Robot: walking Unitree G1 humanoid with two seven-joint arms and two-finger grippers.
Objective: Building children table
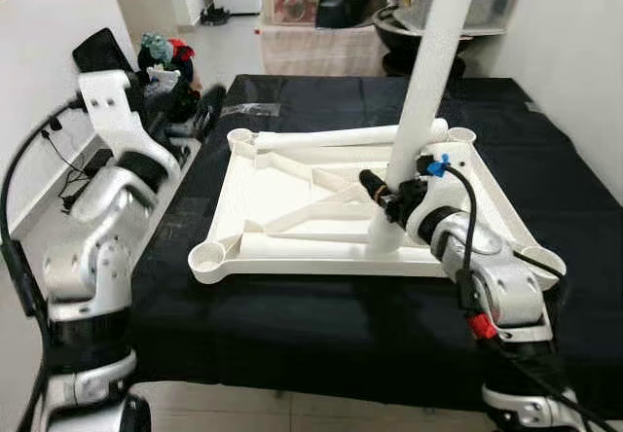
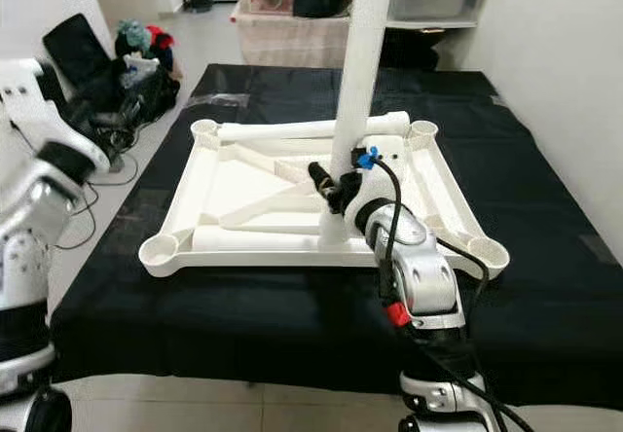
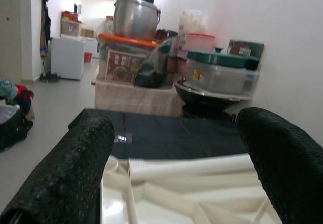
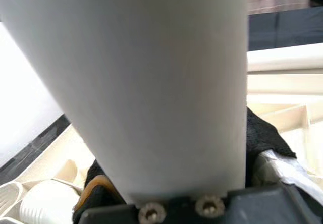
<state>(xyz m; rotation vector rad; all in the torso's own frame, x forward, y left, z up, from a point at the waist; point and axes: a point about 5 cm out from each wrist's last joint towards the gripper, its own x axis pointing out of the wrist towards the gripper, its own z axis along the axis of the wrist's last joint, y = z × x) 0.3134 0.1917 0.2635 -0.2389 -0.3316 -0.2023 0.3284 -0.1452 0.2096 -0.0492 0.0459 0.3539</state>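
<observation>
A white children's table top [image 1: 321, 269] lies upside down on the black-covered table [image 1: 292, 325], with round sockets at its corners. One white leg [image 1: 341, 138] lies along its far edge and another [image 1: 302, 245] along its near edge. A third white leg [image 1: 428, 53] stands upright, tilted slightly, its foot resting in the near part of the top. My right gripper [image 1: 389, 194] is shut on this leg low down, and the leg [image 4: 151, 82] fills the right wrist view. My left gripper [image 3: 176, 128] is open and holds nothing, raised at the top's left side.
Boxes, a metal pot [image 3: 136, 17] and lidded containers [image 3: 219, 72] are stacked on a low shelf behind the table. Bags and toys [image 1: 161, 57] lie on the floor at the far left. A white wall runs along the right side.
</observation>
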